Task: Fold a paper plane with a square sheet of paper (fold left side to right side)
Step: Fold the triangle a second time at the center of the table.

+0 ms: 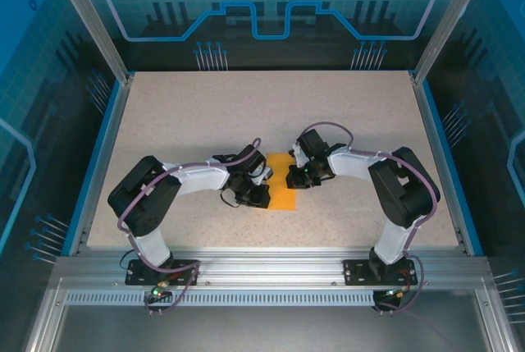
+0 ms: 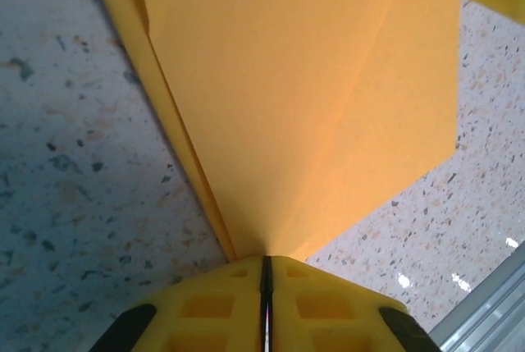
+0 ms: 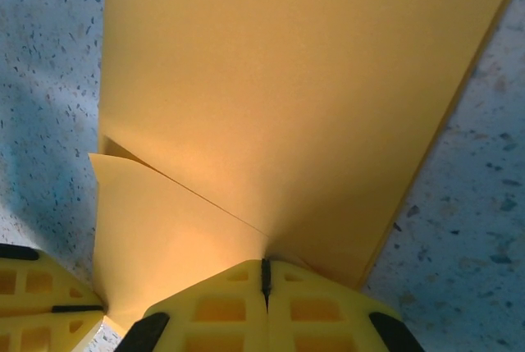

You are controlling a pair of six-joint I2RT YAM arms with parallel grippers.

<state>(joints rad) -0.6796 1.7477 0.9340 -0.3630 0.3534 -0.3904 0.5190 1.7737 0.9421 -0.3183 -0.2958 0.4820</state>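
Left fingers (image 2: 277, 276) starting to open at a folded edge of the orange sheet of paper (image 2: 295, 98), which fans out ahead of them. Right fingers (image 3: 246, 282) clamped on the opposite edge (a diagonal crease runs to their tips). Sheet spans between both pairs, over the speckled bench (image 2: 66, 163).

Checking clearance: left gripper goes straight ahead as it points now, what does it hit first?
The paper: the left gripper has its jaws slightly open at the near edge, so it would likely just push further into it. Beyond that, depth is unclear.
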